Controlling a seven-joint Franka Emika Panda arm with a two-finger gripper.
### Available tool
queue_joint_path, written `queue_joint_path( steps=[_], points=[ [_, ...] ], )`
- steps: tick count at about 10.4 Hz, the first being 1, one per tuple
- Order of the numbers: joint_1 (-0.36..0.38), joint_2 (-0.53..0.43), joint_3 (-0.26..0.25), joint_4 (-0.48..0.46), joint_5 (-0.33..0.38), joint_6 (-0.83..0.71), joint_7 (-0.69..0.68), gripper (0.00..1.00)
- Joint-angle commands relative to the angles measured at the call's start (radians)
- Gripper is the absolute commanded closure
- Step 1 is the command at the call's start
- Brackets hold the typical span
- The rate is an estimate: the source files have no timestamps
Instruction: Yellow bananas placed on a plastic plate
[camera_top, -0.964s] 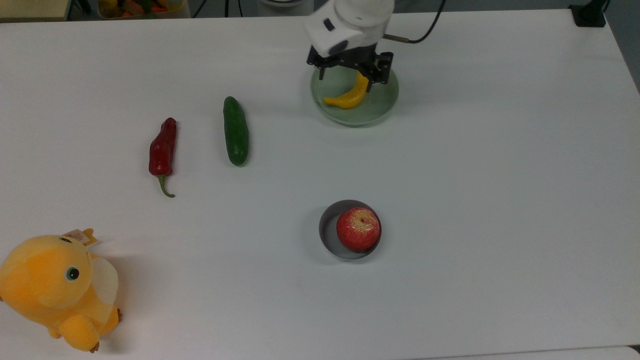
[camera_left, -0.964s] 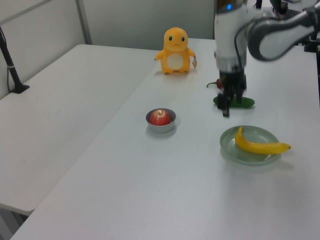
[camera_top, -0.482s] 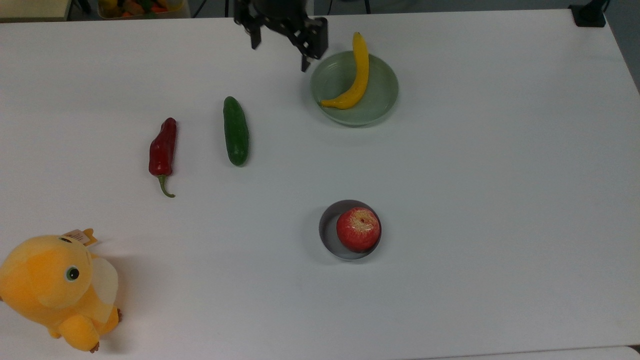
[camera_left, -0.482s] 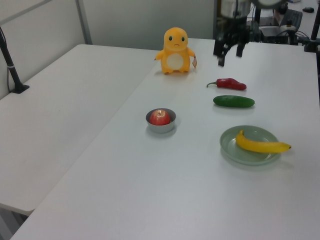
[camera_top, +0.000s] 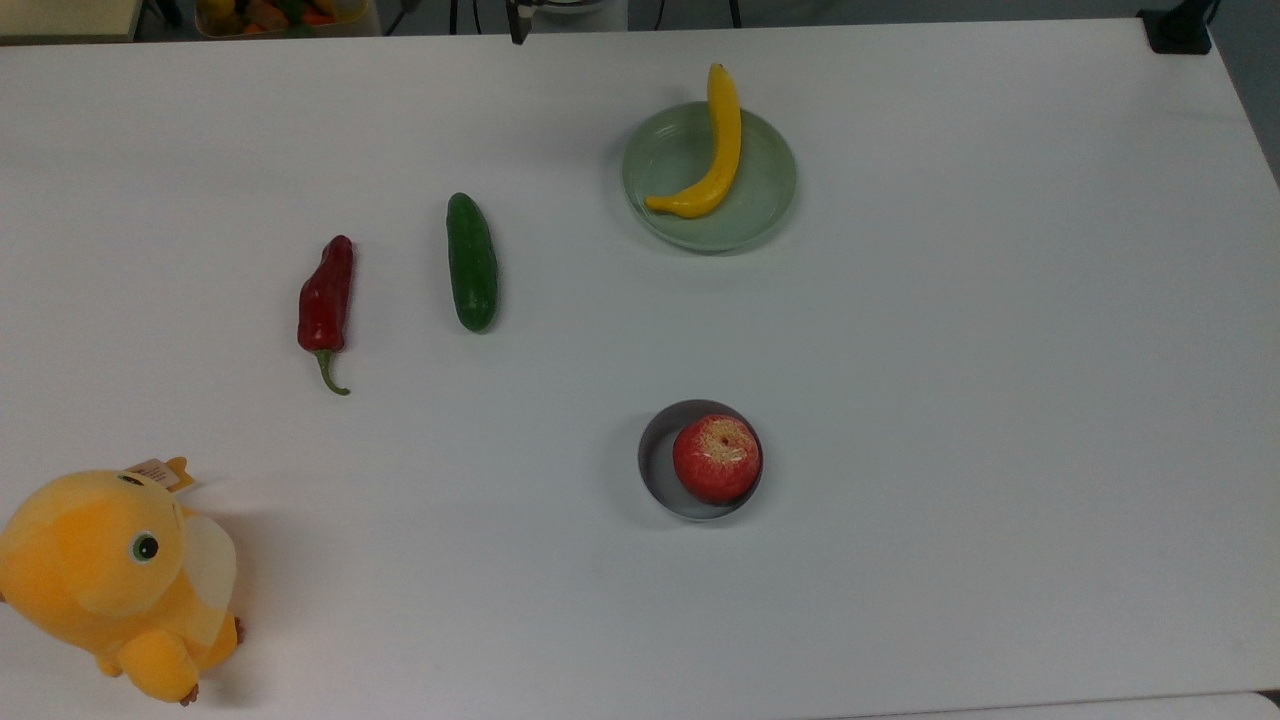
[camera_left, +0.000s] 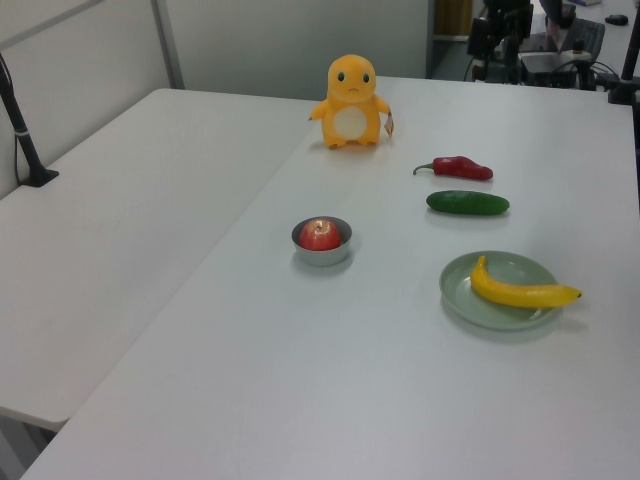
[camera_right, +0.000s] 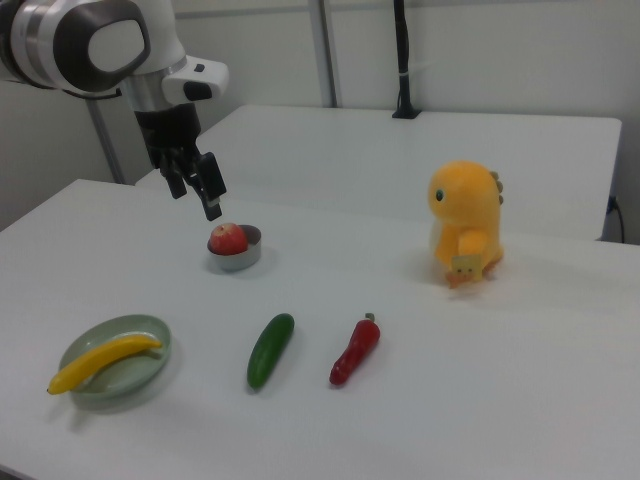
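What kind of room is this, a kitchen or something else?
Probably a robot test lab, not a kitchen: a robot arm's claw hangs over plain white tables set with a banana and a plush toy.

A white bench (camera_top: 1000, 400) carries several loose things. A dark green cucumber (camera_top: 471, 262) lies lengthwise near the middle of the top view, and a red chili pepper (camera_top: 326, 305) with a curled green stem lies just beside it on the top view's left, the two roughly parallel and apart. A small grey round dish (camera_top: 662, 462) sits nearer the top view's lower edge with a red apple (camera_top: 716, 458) inside it, pressed toward the dish's right side. An orange-yellow plush toy (camera_top: 115, 582) stands upright in the top view's lower left corner, well apart from the rest. A second white table (camera_left: 110, 230) adjoins the bench on the left view's left.
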Motion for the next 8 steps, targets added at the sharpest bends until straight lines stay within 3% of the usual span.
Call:
queue_joint_path(
  steps=[1,5,8],
  points=[
    [0.024,-0.001,-0.002,-0.012,0.018,-0.003,-0.118,0.0],
    [0.018,-0.003,0.024,-0.013,0.018,-0.006,-0.237,0.0],
    [0.024,0.012,0.026,-0.012,0.018,0.003,-0.242,0.0]
  ],
)
